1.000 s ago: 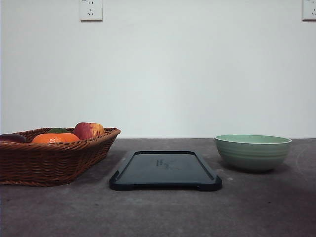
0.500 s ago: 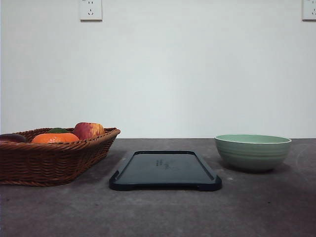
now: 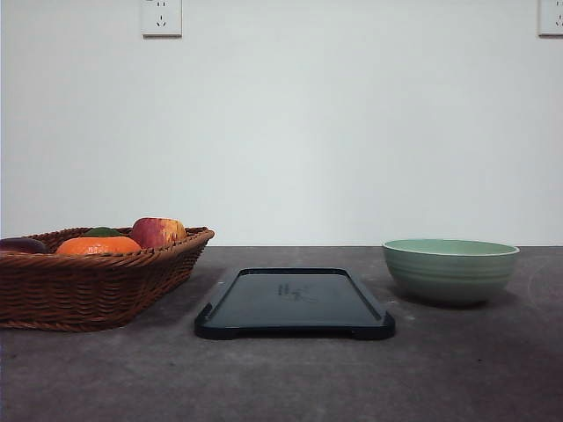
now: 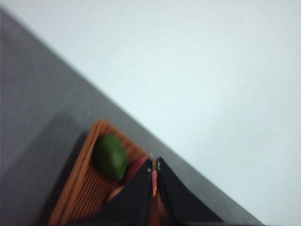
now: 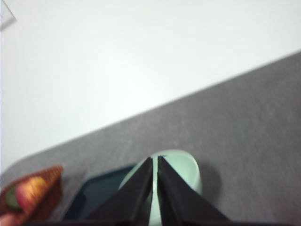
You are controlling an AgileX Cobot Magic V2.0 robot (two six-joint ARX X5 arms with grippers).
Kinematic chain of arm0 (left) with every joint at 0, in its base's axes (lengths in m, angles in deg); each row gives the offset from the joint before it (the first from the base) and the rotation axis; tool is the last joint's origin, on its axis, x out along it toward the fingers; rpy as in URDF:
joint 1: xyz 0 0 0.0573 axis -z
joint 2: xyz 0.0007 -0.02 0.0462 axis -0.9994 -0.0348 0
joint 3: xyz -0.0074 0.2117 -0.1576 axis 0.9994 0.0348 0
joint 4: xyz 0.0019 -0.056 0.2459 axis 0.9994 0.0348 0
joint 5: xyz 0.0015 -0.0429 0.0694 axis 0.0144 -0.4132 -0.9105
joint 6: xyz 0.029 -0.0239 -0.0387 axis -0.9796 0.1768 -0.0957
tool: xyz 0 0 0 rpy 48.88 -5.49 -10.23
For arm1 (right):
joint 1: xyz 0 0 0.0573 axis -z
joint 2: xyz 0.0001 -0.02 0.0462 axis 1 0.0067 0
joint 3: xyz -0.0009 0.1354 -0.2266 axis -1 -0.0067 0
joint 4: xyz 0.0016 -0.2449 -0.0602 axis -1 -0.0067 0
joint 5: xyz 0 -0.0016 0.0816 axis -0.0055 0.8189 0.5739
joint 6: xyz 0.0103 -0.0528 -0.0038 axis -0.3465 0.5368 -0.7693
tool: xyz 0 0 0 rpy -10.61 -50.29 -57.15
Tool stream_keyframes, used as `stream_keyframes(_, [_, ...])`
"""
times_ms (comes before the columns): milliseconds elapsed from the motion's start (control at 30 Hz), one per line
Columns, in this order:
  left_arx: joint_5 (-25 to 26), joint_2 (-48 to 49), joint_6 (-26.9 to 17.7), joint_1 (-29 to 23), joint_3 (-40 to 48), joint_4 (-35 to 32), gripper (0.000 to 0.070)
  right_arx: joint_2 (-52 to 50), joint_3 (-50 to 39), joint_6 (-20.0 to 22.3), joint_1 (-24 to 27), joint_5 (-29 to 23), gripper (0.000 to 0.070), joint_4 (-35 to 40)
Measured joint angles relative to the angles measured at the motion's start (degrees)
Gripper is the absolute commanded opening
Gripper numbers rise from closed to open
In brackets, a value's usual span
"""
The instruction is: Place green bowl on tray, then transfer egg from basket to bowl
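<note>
The pale green bowl [image 3: 450, 270] stands on the table at the right, apart from the black tray [image 3: 295, 301] lying flat in the middle. At the left sits the brown wicker basket [image 3: 88, 286] holding an orange, an apple and a green fruit; the egg is hidden. In the left wrist view my left gripper [image 4: 154, 162] is shut with nothing held, raised short of the basket [image 4: 84, 188]. My right gripper [image 5: 155, 159] is shut too, pointing at the green bowl [image 5: 188, 175] with the tray [image 5: 96, 195] beside it.
The dark grey table [image 3: 290, 378] runs to a white wall with power sockets [image 3: 162, 18] high up. Open tabletop lies in front of the tray and between tray and bowl.
</note>
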Motion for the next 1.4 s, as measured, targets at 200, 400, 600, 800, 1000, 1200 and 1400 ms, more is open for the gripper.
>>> stream_keyframes(200, [-0.2, -4.8, -7.9, 0.0, -9.2, 0.0, 0.0001, 8.4, 9.0, 3.1, 0.0, 0.2, 0.0007, 0.1])
stream_keyframes(400, [0.0, -15.3, -12.5, 0.1, -19.5, 5.1, 0.0001, 18.7, 18.4, 9.6, 0.0, 2.3, 0.0007, -1.3])
stream_keyframes(600, [2.8, -28.5, -18.8, 0.9, -32.1, 12.0, 0.0001, 29.3, 26.7, 16.1, 0.0, 6.8, 0.0007, -6.4])
stream_keyframes(800, [6.2, -40.6, -25.4, 3.0, -40.9, 18.3, 0.0001, 38.4, 31.9, 19.7, 0.0, 12.9, 0.0007, -10.1])
stream_keyframes(1000, [10.5, -50.7, -29.5, 6.3, -48.8, 26.9, 0.0, 46.1, 35.9, 21.8, -1.1, 16.6, 0.0007, -15.5])
stream_keyframes(1200, [10.8, -59.3, -34.9, 10.0, -54.4, 36.6, 0.0, 52.0, 39.2, 24.9, -3.1, 16.6, 0.0007, -23.5])
stream_keyframes(1400, [10.9, -64.7, -38.8, 12.7, -56.2, 42.3, 0.0, 55.3, 39.6, 26.5, -4.5, 16.6, 0.0007, -28.4])
